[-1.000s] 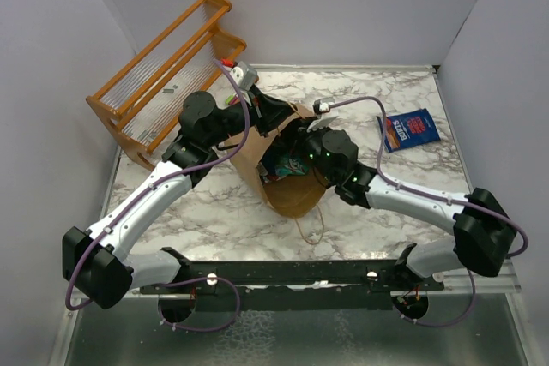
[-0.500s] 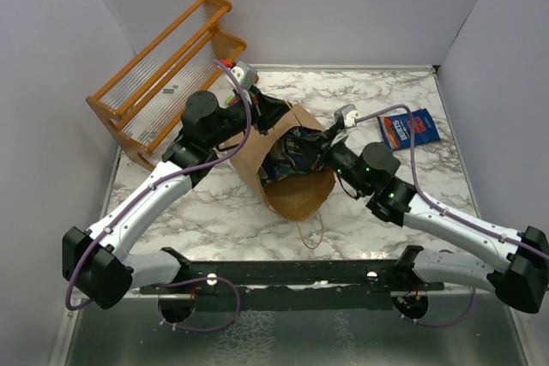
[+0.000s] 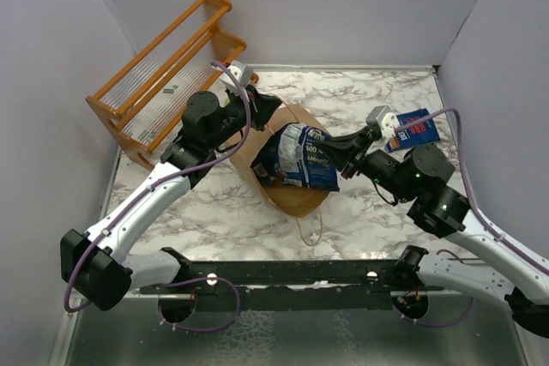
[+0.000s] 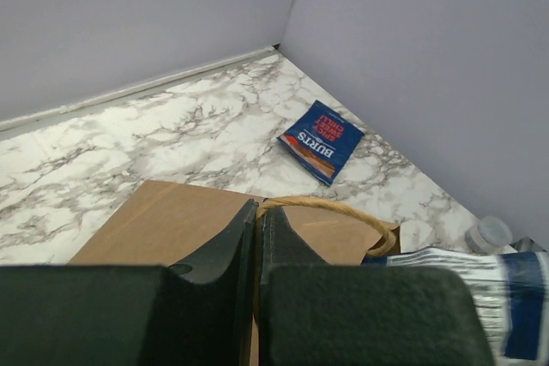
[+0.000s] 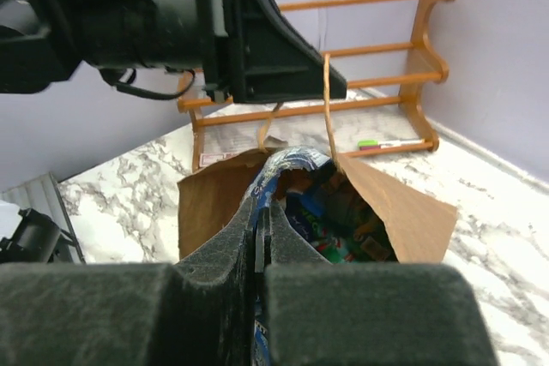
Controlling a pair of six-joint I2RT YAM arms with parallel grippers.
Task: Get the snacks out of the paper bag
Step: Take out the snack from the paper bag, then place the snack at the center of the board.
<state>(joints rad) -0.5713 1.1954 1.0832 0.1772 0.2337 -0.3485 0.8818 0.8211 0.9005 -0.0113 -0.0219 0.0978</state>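
Note:
The brown paper bag (image 3: 296,199) leans on the marble table with its mouth open toward the right. My left gripper (image 3: 273,114) is shut on the bag's twisted handle (image 4: 343,208) at the upper rim (image 4: 171,220). Just outside the mouth, my right gripper (image 3: 340,150) is shut on the edge of a blue-and-white snack packet (image 3: 307,159), which hangs above the bag's opening. In the right wrist view the jaws (image 5: 262,205) pinch that packet (image 5: 287,167), and more snacks (image 5: 343,229) lie inside the bag (image 5: 214,212). A dark blue packet (image 3: 412,129) lies flat on the table at the right.
An orange wooden rack (image 3: 163,79) stands at the back left, close behind the left arm. Grey walls enclose the table on three sides. The bag's second handle loop (image 3: 310,231) lies on the table in front of the bag.
My right gripper has drawn back to the right out of the bag, bringing the blue-and-white packet with it. The left gripper has kept its hold on the handle.

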